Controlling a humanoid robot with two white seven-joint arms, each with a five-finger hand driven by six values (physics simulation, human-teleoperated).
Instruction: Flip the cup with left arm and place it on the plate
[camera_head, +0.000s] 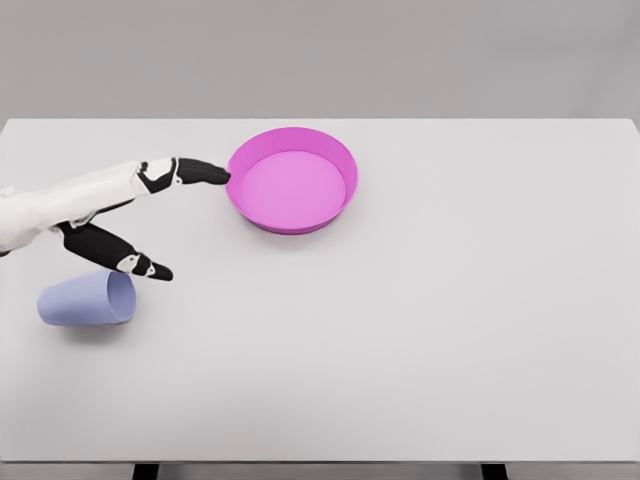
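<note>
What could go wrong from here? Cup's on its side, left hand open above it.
1. The cup lies on its side on the table and may roll away if a finger nudges it before the grasp closes.
2. The left hand's extended fingertip sits right by the plate rim; a sweep could shove the plate.
3. The cup is near the table's left edge, so a push outward may drop it.

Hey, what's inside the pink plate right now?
Nothing shows inside the plate; its whole floor is visible and bare. The cup lies on its side on the table, apart from it. The left robot hand hovers open between them.
</note>
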